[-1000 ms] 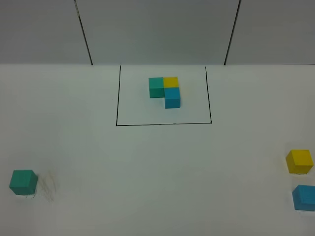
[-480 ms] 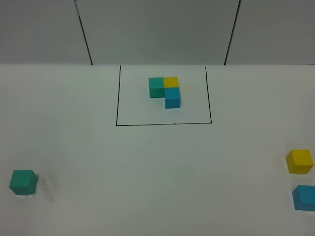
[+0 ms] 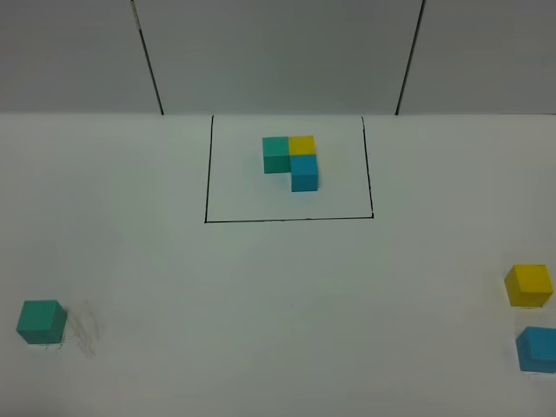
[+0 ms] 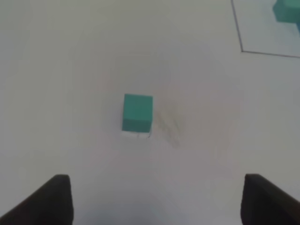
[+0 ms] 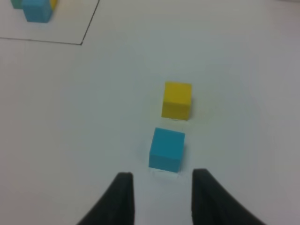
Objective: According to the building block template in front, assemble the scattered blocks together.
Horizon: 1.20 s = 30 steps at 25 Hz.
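The building block template (image 3: 291, 161) is an L of teal, yellow and sky-blue cubes inside a black drawn rectangle (image 3: 207, 174) at the table's back centre. The scattered teal cube (image 3: 41, 321) sits front left. The scattered yellow cube (image 3: 529, 285) and sky-blue cube (image 3: 539, 349) sit front right, close together but apart. Neither gripper shows in the exterior view. My left gripper (image 4: 157, 201) is open wide and empty, short of the teal cube (image 4: 137, 113). My right gripper (image 5: 163, 197) is open and empty, just short of the sky-blue cube (image 5: 167, 149), with the yellow cube (image 5: 177, 100) beyond.
The white table (image 3: 278, 287) meets a grey back wall with two dark seams (image 3: 148, 56). Faint scuff marks (image 3: 85, 330) lie right of the teal cube. A corner of the black frame shows in the left wrist view (image 4: 242, 49) and in the right wrist view (image 5: 82, 43).
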Each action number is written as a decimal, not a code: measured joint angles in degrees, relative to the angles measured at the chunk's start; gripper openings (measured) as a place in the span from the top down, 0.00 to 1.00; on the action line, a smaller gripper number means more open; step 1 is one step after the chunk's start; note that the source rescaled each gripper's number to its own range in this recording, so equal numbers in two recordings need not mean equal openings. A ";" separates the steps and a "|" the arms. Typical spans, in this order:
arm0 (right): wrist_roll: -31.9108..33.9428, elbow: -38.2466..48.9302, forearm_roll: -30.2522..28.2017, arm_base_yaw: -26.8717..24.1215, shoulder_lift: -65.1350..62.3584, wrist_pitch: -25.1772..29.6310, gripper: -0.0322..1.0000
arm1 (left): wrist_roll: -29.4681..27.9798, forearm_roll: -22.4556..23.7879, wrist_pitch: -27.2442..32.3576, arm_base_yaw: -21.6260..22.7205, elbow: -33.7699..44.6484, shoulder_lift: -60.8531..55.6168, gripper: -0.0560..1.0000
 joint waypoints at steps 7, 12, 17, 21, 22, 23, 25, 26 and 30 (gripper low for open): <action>0.00 0.00 0.00 0.00 0.00 0.00 0.97 | -0.55 3.22 -5.92 0.00 -5.63 27.83 0.38; 0.00 0.00 0.00 0.00 0.00 0.00 0.97 | -0.57 3.70 -14.48 0.00 -5.89 45.18 0.38; 0.00 0.00 0.00 0.00 0.00 0.00 0.97 | -0.56 3.77 -21.95 0.00 -5.89 57.85 0.38; 0.00 0.00 0.00 0.00 0.00 0.00 0.97 | 2.16 0.58 -26.95 0.00 -5.93 65.43 0.38; 0.00 0.00 0.00 0.00 0.00 0.00 0.97 | 3.98 -1.13 -27.75 0.00 -5.93 67.03 0.38; 0.00 0.00 0.00 0.00 0.00 0.00 0.97 | 6.61 -3.46 -28.18 0.00 -5.93 68.25 0.38; 0.00 0.00 0.00 0.00 0.00 0.00 0.97 | 11.50 -7.96 -28.95 0.00 -5.93 70.76 0.38; 0.00 0.00 0.00 0.00 0.00 0.00 0.97 | 13.39 -9.46 -29.47 0.00 -5.93 71.81 0.38; 0.00 0.00 0.00 0.00 0.00 0.00 0.97 | 15.16 -11.47 -32.08 0.00 -5.93 74.67 0.38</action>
